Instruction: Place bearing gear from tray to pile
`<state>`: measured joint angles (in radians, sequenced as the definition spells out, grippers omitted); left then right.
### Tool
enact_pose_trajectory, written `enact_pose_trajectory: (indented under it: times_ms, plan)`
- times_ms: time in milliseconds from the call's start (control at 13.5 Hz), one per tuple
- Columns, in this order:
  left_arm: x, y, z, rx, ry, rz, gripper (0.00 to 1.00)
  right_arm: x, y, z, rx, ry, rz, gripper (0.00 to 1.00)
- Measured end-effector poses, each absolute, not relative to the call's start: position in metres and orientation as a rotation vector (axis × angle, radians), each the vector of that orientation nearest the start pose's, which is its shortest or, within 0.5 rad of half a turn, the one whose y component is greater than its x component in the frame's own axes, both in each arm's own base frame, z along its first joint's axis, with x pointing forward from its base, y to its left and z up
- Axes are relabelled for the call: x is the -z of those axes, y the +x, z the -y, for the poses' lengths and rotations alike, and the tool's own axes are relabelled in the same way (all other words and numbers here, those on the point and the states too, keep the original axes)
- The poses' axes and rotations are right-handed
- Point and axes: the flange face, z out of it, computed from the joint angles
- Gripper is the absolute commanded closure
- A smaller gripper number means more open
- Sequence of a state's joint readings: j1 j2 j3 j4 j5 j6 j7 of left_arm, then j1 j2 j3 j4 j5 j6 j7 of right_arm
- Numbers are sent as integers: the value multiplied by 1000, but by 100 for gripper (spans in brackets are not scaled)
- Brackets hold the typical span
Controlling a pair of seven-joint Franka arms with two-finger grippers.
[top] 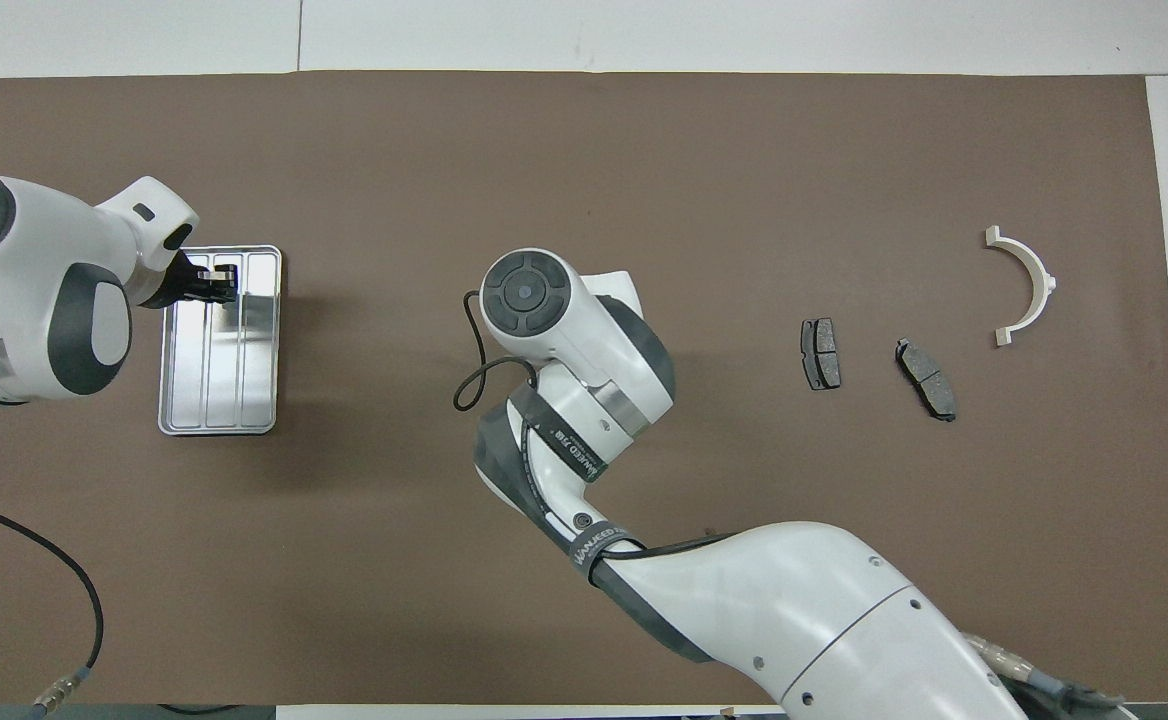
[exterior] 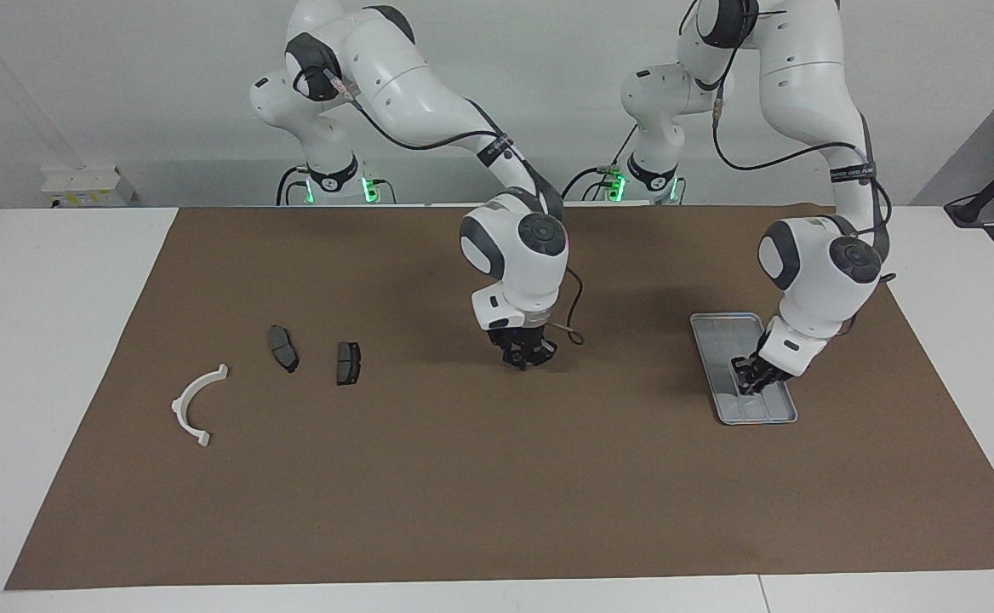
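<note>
Since the left tool (exterior: 752, 377) is down inside the tray (exterior: 705, 340), pointing almost straight down, it looks set up for the pick. Fingers sit close together on the ribbed floor, and something small and pale shows between them from overhead (likely the gear (top: 227, 272), can't confirm a grip). Tray lies at the left arm's end of the surface. Right tool (exterior: 524, 355) waits low over mid-mat, holding nothing visible; can't tell how far open it is. Pile is well apart at the right arm's end: two pads (exterior: 282, 347) (exterior: 348, 363), with the bracket (exterior: 195, 405) beside them.
</note>
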<state>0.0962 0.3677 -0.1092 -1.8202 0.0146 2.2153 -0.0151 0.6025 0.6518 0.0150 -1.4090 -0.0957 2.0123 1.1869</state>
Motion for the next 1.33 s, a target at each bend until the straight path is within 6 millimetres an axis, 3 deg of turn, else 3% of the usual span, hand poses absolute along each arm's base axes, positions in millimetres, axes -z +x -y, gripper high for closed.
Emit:
enact_pose_trajectory:
  times_ms: [148,222,296,370,518,591,739,887,961,1109,1331]
  plan:
    - [-421,659,11,-17,-3196,64,100,-368,618,-360,-6,-3171,-716,100]
    - [-459,660,25,-31,-3202,119,100,-399,631,-325,-39,-3190,-620,100]
    - [-486,657,52,-30,-3199,189,100,-426,642,-286,-69,-3205,-516,100]
    - [-501,653,91,-14,-3194,257,100,-449,650,-246,-86,-3212,-407,100]
    - [-506,633,191,0,-3177,362,100,-476,667,-165,-87,-3214,-187,100]
    - [-503,617,242,-4,-3167,402,100,-478,676,-126,-76,-3211,-76,100]
    - [-482,581,328,17,-3155,471,100,-462,692,-56,-25,-3197,111,100]
    - [-438,552,389,57,-3133,515,100,-428,701,-7,21,-3191,183,100]
    - [-410,541,409,77,-3118,535,100,-407,703,7,40,-3190,188,100]
    - [-363,532,429,79,-3104,548,100,-365,708,15,62,-3188,183,100]
    - [-335,532,423,108,-3106,543,100,-311,718,21,113,-3185,178,100]
